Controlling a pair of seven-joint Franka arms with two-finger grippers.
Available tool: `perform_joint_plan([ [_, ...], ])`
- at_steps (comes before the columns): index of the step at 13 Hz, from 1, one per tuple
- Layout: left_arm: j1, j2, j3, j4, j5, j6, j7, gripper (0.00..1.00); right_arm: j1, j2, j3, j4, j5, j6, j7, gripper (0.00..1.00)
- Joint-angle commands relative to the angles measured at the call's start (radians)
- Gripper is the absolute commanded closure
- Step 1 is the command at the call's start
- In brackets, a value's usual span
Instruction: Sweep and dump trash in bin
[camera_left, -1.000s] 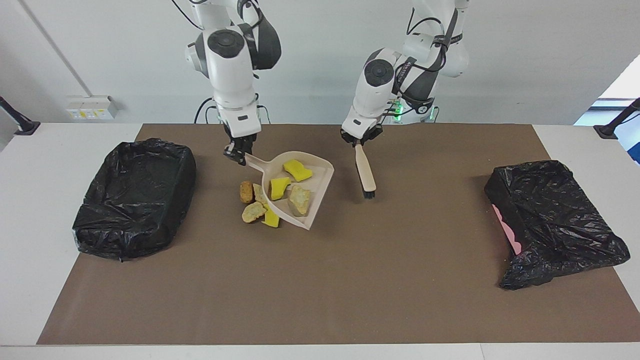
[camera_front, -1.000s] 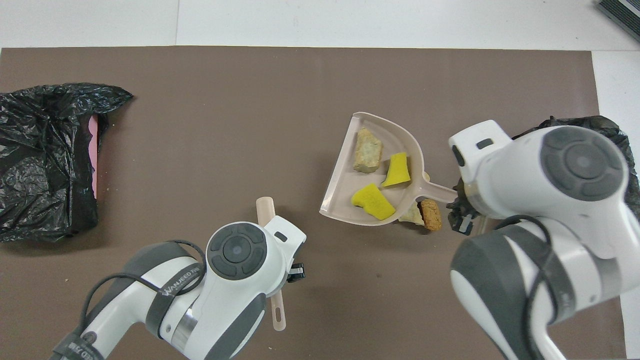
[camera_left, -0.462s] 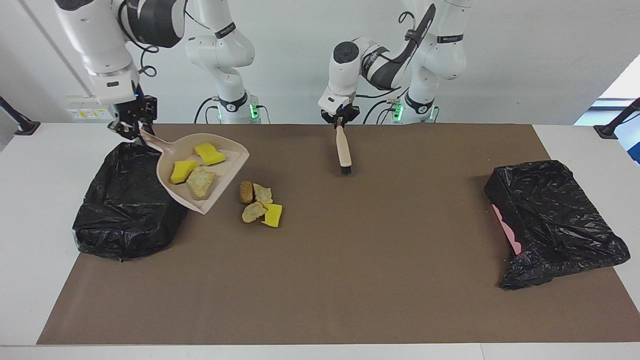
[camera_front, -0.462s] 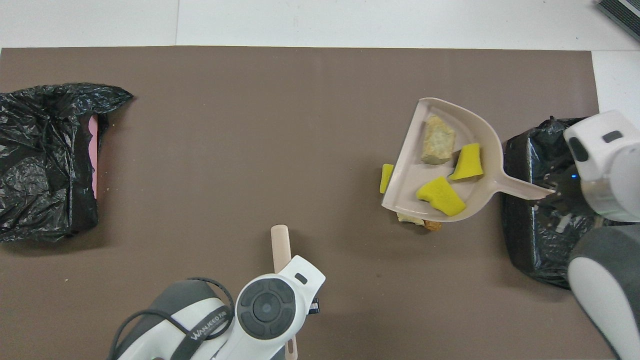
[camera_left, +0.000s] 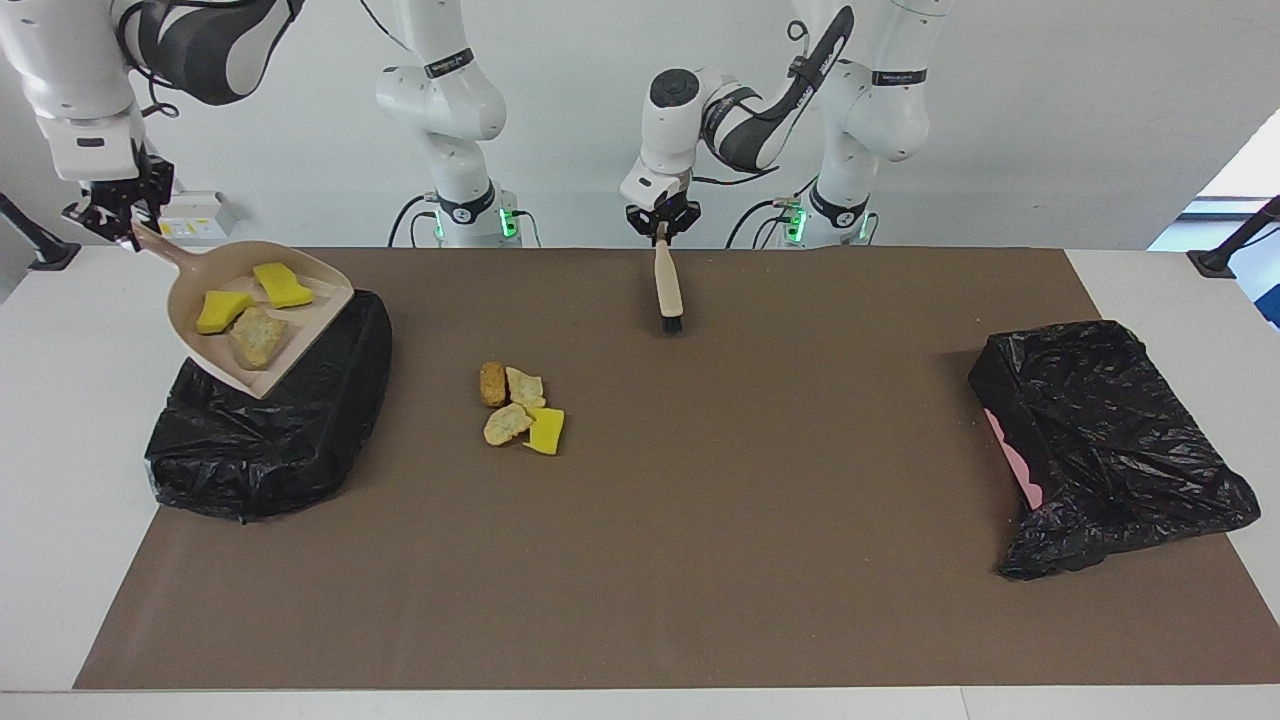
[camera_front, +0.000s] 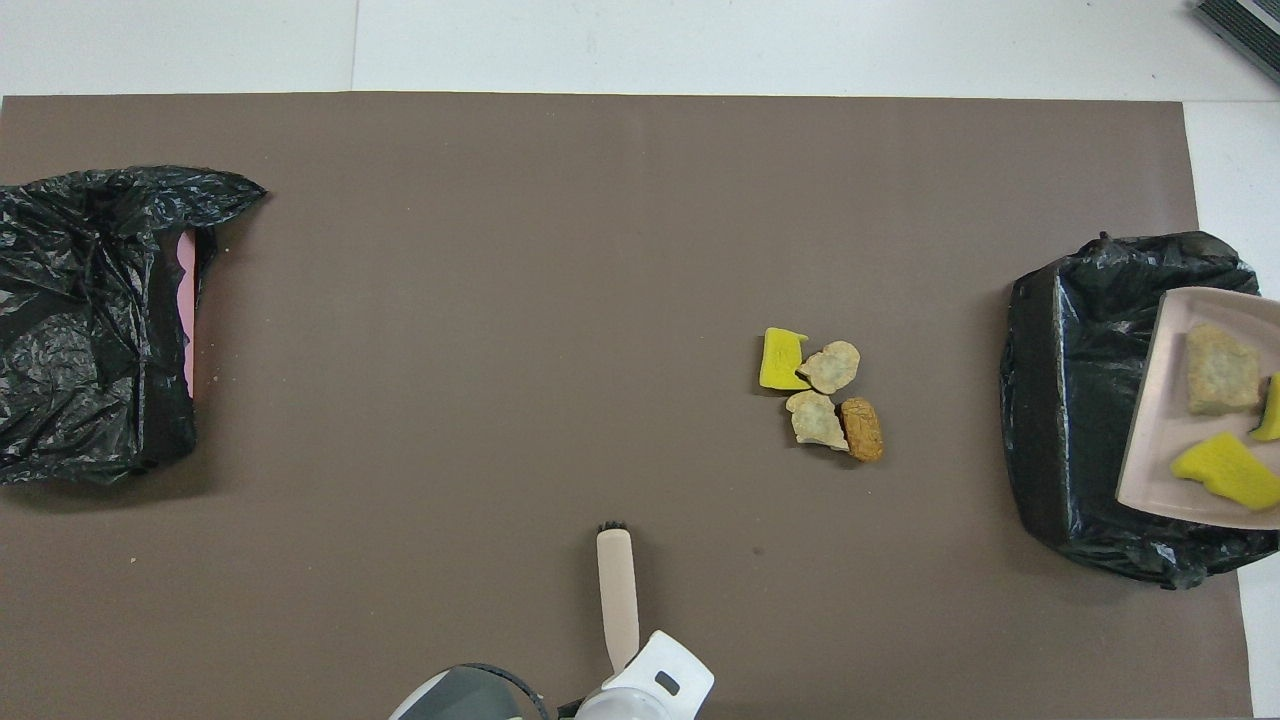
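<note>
Your right gripper (camera_left: 112, 215) was clamped on the handle of a smooth beige plastic dustpan (camera_left: 262, 322), holding it tilted in the air over the black-bagged bin (camera_left: 265, 420) at the right arm's end of the table. In its scoop lay three pieces of the trash: two bright yellow sponge wedges (camera_left: 283, 285) with soft, porous faces and one tan crusty lump (camera_left: 257, 336). In the overhead view the dustpan (camera_front: 1170, 400) was cut off by the frame edge, so its handle and your right gripper were out of sight there.

The other four trash pieces (camera_left: 520, 408) sat huddled together on the matte brown mat (camera_left: 700, 520), between the bin and the table's middle: one yellow wedge (camera_front: 781, 359), two pale rough lumps (camera_front: 829, 367) and one darker brown oblong chunk (camera_front: 862, 429).

Your left gripper (camera_left: 661, 225) was closed on the end of a beige-handled brush (camera_left: 667, 288), which hung with its short dark bristles pointing down just above the mat. From overhead, only the brush (camera_front: 618, 590) and a bit of the arm's wrist showed.

A second bin (camera_left: 1105, 440) stood at the left arm's end, its crinkled glossy black bag half pulled off, baring a pink edge (camera_left: 1015, 465). I couldn't see inside either bin, and no writing could be read.
</note>
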Motion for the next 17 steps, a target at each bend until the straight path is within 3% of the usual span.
perform_joint_plan([
  [1, -0.023, -0.01, 0.016, -0.033, -0.015, 0.041, -0.019, 1.0, -0.025, 0.028, 0.018, -0.021, -0.123, 0.06, -0.028, 1.0],
  [4, -0.025, 0.017, 0.016, -0.031, -0.015, 0.041, -0.004, 0.93, 0.039, 0.037, 0.03, -0.033, -0.295, 0.062, -0.032, 1.0],
  [6, -0.023, 0.02, 0.017, -0.024, -0.015, 0.031, 0.002, 0.81, 0.094, 0.048, 0.032, -0.022, -0.372, 0.054, -0.029, 1.0],
  [7, -0.02, 0.023, 0.019, -0.019, -0.015, 0.028, 0.004, 0.57, 0.107, 0.048, 0.032, -0.022, -0.396, 0.048, -0.031, 1.0],
  [8, -0.011, 0.028, 0.02, -0.005, -0.015, 0.025, 0.004, 0.15, 0.125, 0.047, 0.032, -0.024, -0.441, 0.047, -0.038, 1.0],
  [9, -0.003, 0.028, 0.023, 0.008, -0.014, 0.022, 0.022, 0.0, 0.138, 0.048, 0.032, -0.022, -0.458, 0.047, -0.057, 1.0],
  [11, 0.081, 0.043, 0.03, 0.082, -0.002, -0.03, 0.117, 0.0, 0.153, 0.048, 0.035, -0.022, -0.499, 0.047, -0.072, 1.0],
  [14, 0.235, 0.124, 0.03, 0.29, 0.079, -0.214, 0.256, 0.0, 0.197, 0.03, 0.044, -0.016, -0.547, -0.002, -0.091, 1.0],
  [17, 0.371, 0.138, 0.03, 0.401, 0.139, -0.223, 0.407, 0.0, 0.285, 0.008, 0.046, -0.017, -0.63, -0.073, -0.059, 1.0],
])
